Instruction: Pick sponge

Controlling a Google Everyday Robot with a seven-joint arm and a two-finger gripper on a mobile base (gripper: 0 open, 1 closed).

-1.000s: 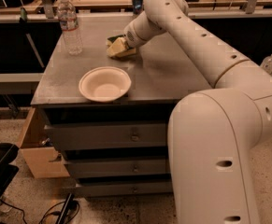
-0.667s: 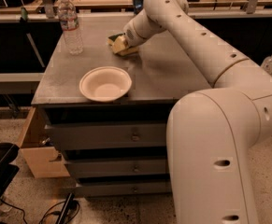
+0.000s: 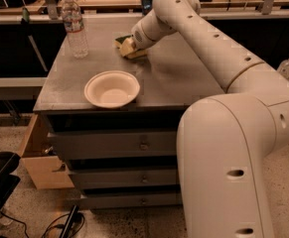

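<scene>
Sponge of yellow foam with a dark green scouring top (image 3: 119, 39), at the far side of the grey metal cabinet top (image 3: 179, 78), right against the robot's claw.

The white arm reaches across from the right and bends down, likely to meet so low a thing from above. Its pale yellow blocky gripper (image 3: 129, 47) sits on the sponge's near edge, hiding most of it; whether it is clenched or released cannot be told. The round white bowl (image 3: 111, 89) and the clear plastic water bottle (image 3: 74, 26) stand apart.

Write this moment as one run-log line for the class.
task: pick sponge | tool: at sponge, back of table | bowl: near front edge | bottle: upright, back left
</scene>
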